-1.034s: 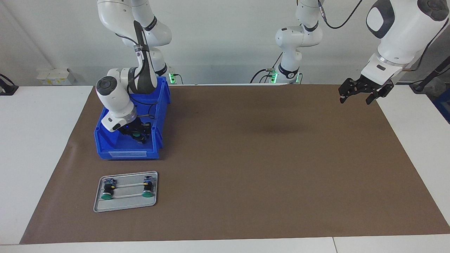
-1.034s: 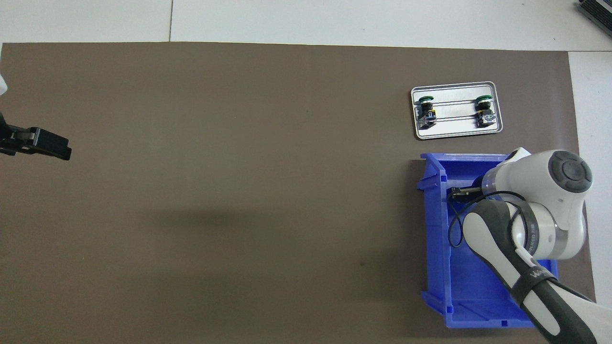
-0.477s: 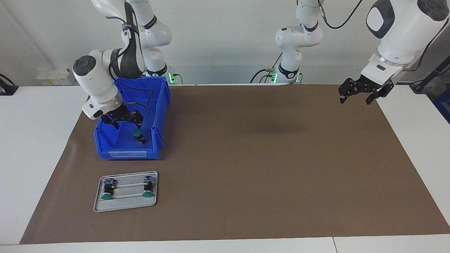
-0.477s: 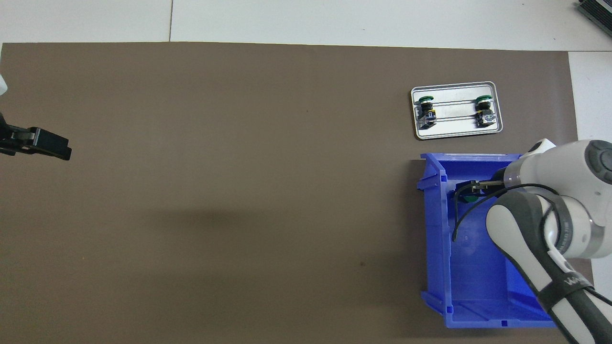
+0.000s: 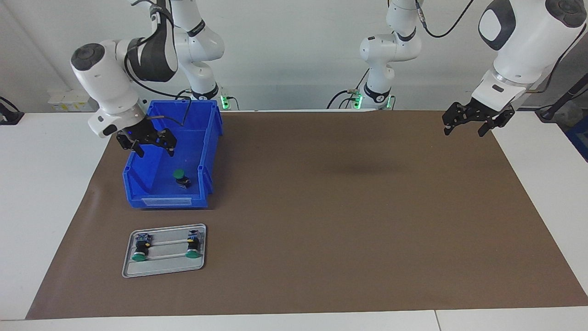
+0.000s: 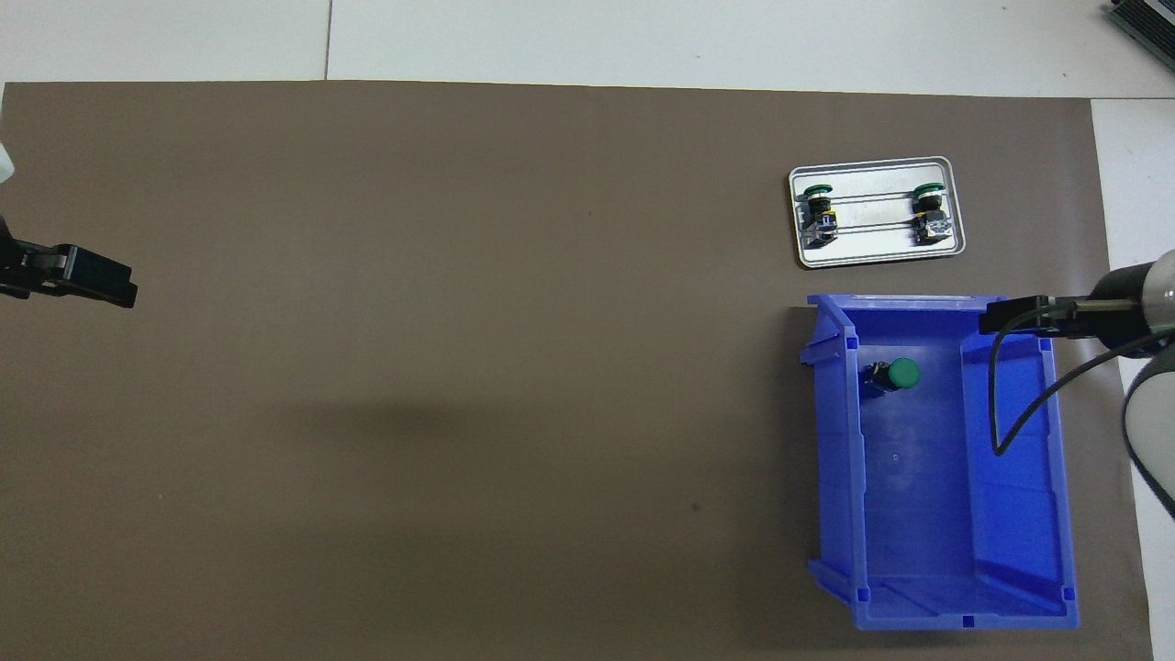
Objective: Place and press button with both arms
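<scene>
The button (image 6: 892,375) lies tilted in the blue bin (image 6: 1019,514), cap toward the right arm's end.

right gripper (image 5: 147,143) released button (image 5: 179,175), rose from bin (image 5: 151,193).

One camera sits high across the worktop (image 5: 321,220), facing the robots from a distance. The other hangs above the robots' end, looking steeply down and forward. Both share the brown mat (image 6: 459,367), turned half around.
</scene>
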Tool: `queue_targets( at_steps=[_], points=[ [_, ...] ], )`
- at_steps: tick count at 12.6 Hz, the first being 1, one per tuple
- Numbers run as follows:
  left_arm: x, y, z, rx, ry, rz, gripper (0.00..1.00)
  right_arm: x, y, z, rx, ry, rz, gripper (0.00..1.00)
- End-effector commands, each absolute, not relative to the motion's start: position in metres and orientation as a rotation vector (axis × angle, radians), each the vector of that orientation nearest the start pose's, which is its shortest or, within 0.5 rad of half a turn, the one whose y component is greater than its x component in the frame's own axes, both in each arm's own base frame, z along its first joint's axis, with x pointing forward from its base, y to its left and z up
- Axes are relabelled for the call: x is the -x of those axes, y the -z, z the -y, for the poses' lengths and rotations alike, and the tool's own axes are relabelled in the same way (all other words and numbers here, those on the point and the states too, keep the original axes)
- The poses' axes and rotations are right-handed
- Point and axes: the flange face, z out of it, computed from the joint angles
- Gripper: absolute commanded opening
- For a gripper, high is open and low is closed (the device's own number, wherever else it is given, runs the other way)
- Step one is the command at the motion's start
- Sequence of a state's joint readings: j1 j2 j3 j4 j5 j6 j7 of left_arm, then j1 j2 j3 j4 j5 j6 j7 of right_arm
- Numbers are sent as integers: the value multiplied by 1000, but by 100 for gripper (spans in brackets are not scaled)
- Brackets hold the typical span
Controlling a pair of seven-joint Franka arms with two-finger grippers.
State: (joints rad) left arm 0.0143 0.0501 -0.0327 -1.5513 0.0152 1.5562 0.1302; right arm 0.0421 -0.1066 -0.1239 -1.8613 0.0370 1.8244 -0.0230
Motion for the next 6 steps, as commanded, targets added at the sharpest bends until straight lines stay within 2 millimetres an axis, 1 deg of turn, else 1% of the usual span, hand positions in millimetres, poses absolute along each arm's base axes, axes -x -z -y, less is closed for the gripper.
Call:
queue_targets(
  at_steps=[1, 2, 3, 4, 5, 6],
  points=[
    [-560, -605, 6, 3104, -48, -237, 100, -549, -617, 55, 3125, 87, -150, 100],
    [-560, -605, 6, 3104, -48, -237, 100, -549, -642, 58, 3144, 70, -152, 100],
    [-560, -605, 6, 3104, -48, -237, 100, -553, -652, 55, 3147, 38, -150, 100],
    [-560, -605, 6, 3104, -48, -237, 100, -556, -647, 50, 3148, 26, -148, 100],
    [-560, -605, 6, 3104, -48, -237, 100, -552, -635, 49, 3144, 0, -171, 100],
    [-560, -605, 6, 3104, -48, -237, 100, -549, -632, 51, 3142, -10, -179, 100]
  ],
)
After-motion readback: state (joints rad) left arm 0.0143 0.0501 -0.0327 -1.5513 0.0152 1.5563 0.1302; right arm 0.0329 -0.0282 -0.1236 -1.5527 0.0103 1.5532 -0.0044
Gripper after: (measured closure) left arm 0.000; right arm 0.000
